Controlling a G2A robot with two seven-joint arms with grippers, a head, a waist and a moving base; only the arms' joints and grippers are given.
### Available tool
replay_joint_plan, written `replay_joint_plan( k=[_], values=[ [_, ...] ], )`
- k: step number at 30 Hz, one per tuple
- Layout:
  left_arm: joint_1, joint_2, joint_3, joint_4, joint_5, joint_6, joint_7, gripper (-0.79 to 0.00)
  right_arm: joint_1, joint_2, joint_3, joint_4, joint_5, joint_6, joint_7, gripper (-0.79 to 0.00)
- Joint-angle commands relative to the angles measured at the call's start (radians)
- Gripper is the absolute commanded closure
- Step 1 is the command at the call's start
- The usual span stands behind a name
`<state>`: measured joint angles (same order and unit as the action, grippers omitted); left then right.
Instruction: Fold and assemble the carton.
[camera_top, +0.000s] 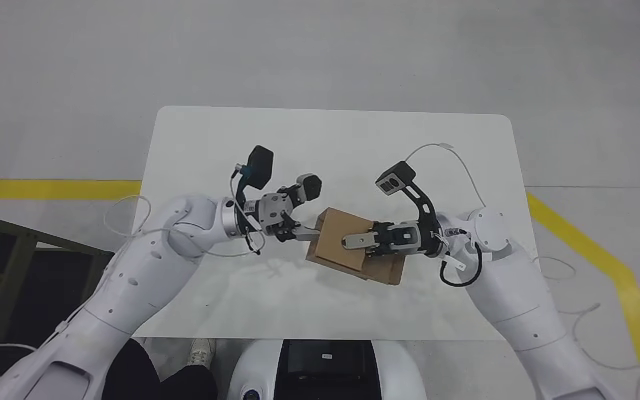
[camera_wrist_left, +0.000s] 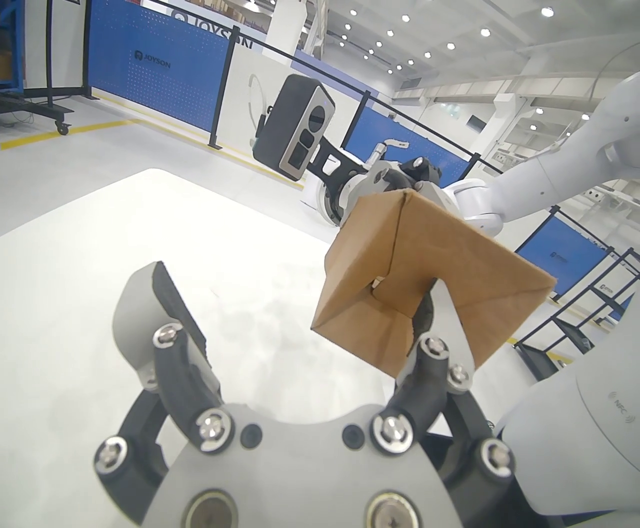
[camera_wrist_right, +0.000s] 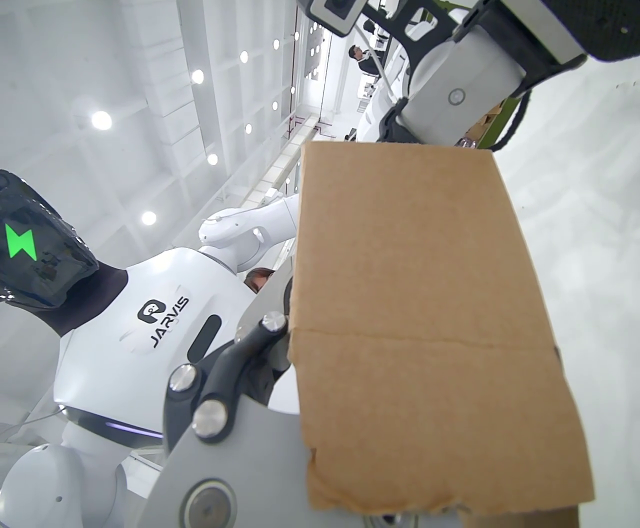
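Spread wide, the left claw (camera_wrist_left: 297, 282) is seen with one finger (camera_wrist_left: 447, 320) tucked into the open end of the brown cardboard carton (camera_wrist_left: 450, 250), its other finger left free beside the box. At the far end, the carton's top panel is pinched by the right claw (camera_top: 350, 241), one finger laid over the cardboard. Between both claws the carton is found above the white table (camera_top: 200, 140).

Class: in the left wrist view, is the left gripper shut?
No, the fingers of the left gripper stand wide apart, with only one of them against the carton.
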<state>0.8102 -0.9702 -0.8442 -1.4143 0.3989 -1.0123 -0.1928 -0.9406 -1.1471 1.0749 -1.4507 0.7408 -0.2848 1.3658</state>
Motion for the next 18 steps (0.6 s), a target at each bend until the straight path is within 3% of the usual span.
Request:
replay_joint_plan(
  k=[1,18],
  values=[
    [-0.001,-0.001,0.001,0.001,0.002,0.000,0.001,-0.785,0.000,0.000,0.000,0.000,-0.001,0.000,0.000,0.000],
    [-0.009,-0.006,0.002,0.021,0.015,0.000,0.013,-0.785,0.000,-0.002,0.003,0.006,-0.017,0.003,0.001,0.000]
  ],
)
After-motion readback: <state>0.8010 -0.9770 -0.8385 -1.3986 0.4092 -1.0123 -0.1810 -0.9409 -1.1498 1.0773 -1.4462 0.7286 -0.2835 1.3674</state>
